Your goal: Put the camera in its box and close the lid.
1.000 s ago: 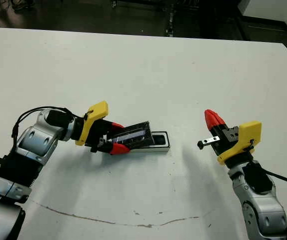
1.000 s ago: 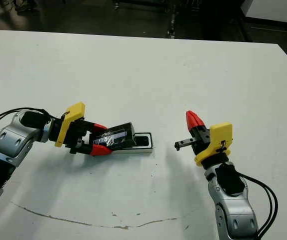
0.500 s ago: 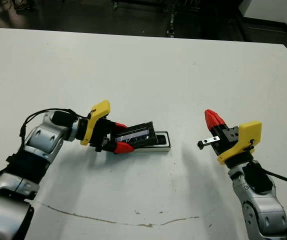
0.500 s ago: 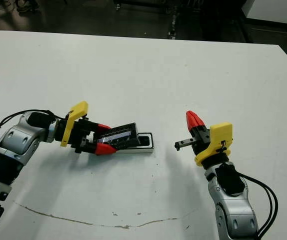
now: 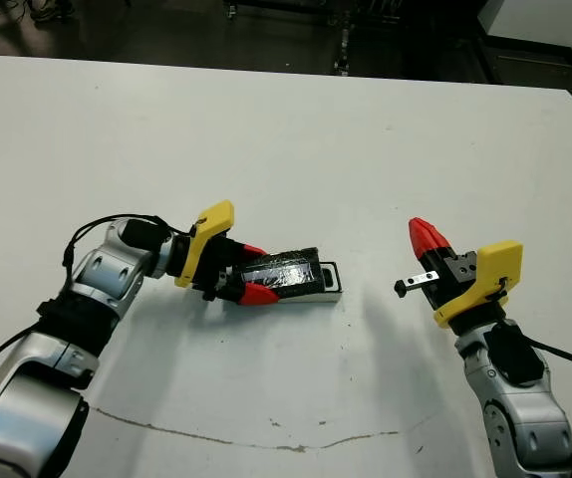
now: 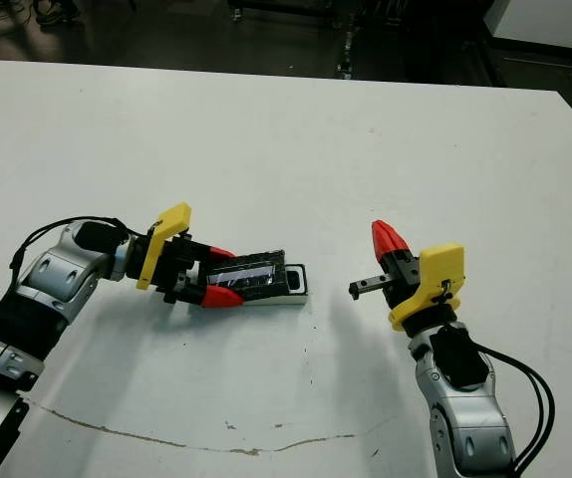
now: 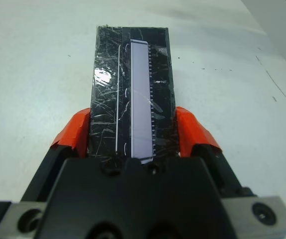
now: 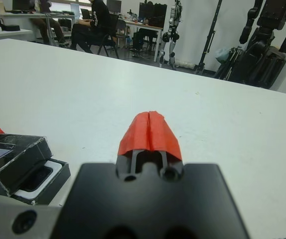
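The left claw (image 5: 253, 273) is pinching the lid (image 5: 288, 272) by its two long edges, one red fingertip (image 7: 71, 136) on each side. Holding it by the edges leaves the underside free, so the lid can seat over the box walls. The lid lies over most of the box (image 5: 327, 284), with its far end slightly raised. Only the box's right end shows past the lid. Judged from this position, the closing step is under way but not complete.

In the right wrist view, the uncovered end of the box (image 8: 43, 181) shows a white rim around a dark interior. This dark shape is probably the camera (image 8: 36, 178), already placed inside. The pictures do not confirm this, because the lid covers the rest of the box.

The right claw (image 6: 389, 240) has its red fingertips (image 8: 149, 132) pressed together and holds nothing. It is raised above the table (image 5: 286, 139), well apart from the box on the robot's right side. This position keeps it clear of the left arm's working area.

The next move calls for lowering the raised end of the lid until it sits flat. Risk: with nothing bracing the box, downward pressure may slide it along the table.
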Action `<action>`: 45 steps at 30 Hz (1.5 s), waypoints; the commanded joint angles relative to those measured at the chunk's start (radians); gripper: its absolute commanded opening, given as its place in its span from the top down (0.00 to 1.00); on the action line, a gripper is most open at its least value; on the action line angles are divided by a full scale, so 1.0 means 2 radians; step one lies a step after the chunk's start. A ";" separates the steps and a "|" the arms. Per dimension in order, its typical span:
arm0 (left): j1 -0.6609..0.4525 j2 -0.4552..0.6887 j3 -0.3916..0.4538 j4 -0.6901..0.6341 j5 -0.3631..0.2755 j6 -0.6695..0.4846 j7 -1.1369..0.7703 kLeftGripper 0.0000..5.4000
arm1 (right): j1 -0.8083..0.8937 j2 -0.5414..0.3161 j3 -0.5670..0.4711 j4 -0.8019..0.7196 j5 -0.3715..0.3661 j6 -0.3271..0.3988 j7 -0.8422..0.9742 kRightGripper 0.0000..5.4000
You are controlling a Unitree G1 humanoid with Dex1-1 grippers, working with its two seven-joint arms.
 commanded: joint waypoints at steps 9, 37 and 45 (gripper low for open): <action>0.016 -0.047 -0.030 0.020 0.023 0.013 0.019 0.42 | -0.001 -0.006 -0.005 0.003 -0.003 -0.003 0.000 1.00; -0.010 -0.128 -0.057 0.101 0.061 -0.043 0.045 0.42 | 0.007 -0.006 -0.015 0.001 0.006 0.001 0.006 1.00; -0.036 -0.131 -0.077 0.116 0.078 -0.034 0.041 0.42 | 0.007 -0.006 -0.014 0.003 0.002 -0.003 0.007 1.00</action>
